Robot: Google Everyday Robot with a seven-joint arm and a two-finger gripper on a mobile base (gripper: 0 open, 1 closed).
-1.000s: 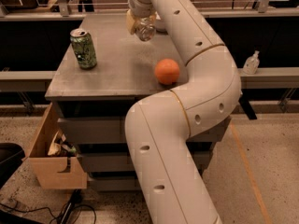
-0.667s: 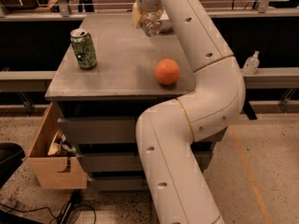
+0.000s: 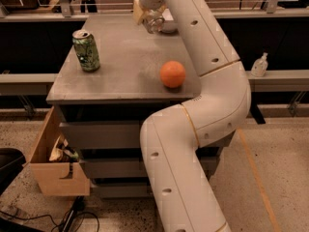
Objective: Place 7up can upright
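At the bench's [image 3: 126, 62] far edge, the gripper [image 3: 148, 14] clasps the 7up can [image 3: 153, 22]. A green can [image 3: 86, 50] stands near the left edge. An orange ball [image 3: 173, 74] sits by the front right corner, beside the arm [image 3: 212, 47].

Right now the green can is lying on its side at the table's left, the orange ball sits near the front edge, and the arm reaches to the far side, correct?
Not quite. The camera view shows the green can standing upright, not on its side. The rest holds: the orange ball sits near the table's front edge, and the gripper is at the far side.
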